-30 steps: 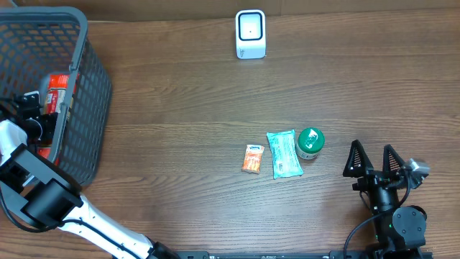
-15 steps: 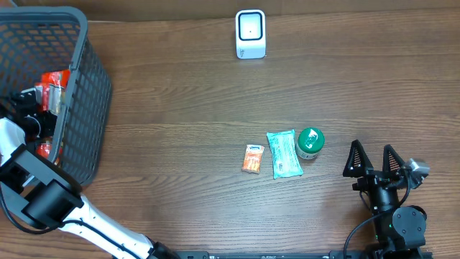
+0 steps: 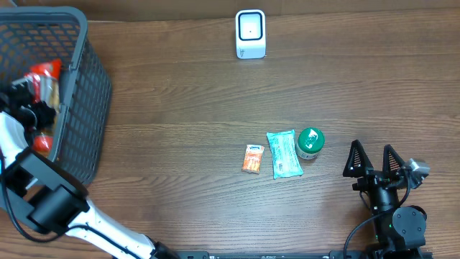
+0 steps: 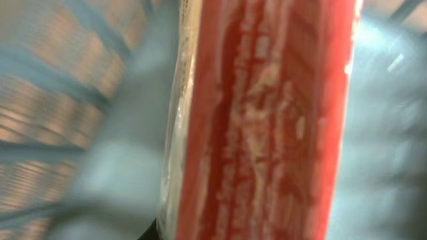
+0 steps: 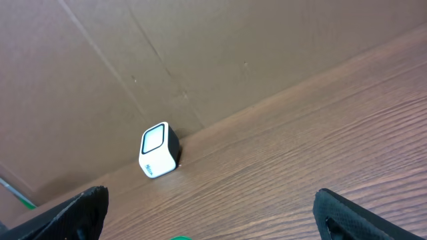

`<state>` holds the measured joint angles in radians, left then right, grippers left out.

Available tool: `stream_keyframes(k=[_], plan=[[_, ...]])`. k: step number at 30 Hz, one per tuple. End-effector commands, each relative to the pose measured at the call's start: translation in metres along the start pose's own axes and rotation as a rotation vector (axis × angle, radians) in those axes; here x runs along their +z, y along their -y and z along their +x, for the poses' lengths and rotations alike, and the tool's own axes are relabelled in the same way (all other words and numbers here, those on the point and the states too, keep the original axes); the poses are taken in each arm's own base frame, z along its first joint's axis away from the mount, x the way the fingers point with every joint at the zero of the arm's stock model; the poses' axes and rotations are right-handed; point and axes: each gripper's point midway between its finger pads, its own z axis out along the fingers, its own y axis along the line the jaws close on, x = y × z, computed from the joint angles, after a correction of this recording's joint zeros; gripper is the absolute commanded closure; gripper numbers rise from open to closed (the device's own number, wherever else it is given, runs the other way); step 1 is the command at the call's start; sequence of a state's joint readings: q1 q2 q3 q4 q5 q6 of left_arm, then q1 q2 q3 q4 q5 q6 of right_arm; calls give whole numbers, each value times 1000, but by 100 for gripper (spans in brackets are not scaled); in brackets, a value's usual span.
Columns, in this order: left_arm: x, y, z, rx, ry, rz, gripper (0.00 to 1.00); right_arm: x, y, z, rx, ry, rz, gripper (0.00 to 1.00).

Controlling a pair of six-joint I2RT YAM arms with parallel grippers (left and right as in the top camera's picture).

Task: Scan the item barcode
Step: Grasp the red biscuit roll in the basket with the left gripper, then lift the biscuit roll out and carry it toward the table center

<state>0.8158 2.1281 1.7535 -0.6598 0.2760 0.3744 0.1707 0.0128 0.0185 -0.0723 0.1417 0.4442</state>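
The left gripper (image 3: pixel 36 97) is pinched shut on the red packet (image 3: pixel 44 74), inside the basket (image 3: pixel 86 86) at ten o'clock; the right gripper (image 3: pixel 374 160), at four o'clock, is wide open and empty. The slippery packet could slip out or catch the basket wall when lifted.

One basket (image 3: pixel 92 93), one scanner (image 3: pixel 250 34) — three loose items (image 3: pixel 284 153).
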Motion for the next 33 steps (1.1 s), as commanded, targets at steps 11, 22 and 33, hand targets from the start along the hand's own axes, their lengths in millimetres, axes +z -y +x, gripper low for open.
stream_keyframes(k=[11,22,33], plan=[[-268,34,-139,2,630,-163,96,0,2,1,-6,4,3,0],[-367,152,-141,14,800,30,96,0,2,1,-6,4,3,0],[-290,292,12,103,136,182,96,0,2,1,-6,4,3,0]])
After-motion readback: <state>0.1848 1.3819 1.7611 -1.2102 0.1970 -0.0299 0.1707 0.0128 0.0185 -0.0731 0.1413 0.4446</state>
